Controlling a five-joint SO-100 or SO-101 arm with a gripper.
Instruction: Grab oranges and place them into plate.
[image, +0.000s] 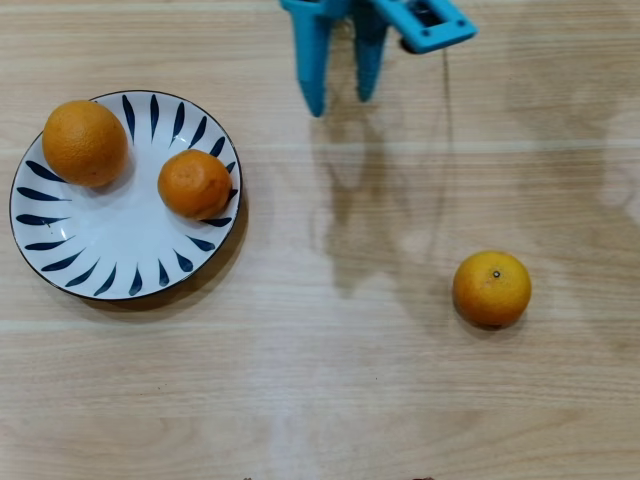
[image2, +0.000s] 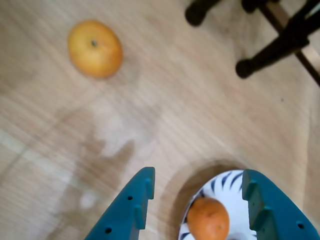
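The white plate with navy leaf strokes lies at the left of the overhead view and holds two oranges, a larger one at its upper left rim and a smaller one at its right side. A third orange lies alone on the table at the lower right, and shows at the top left of the wrist view. My blue gripper hangs open and empty at the top centre, apart from all fruit. In the wrist view the gripper frames the plate and one orange.
The light wooden table spreads around the objects. In the wrist view dark stand legs stand at the top right edge.
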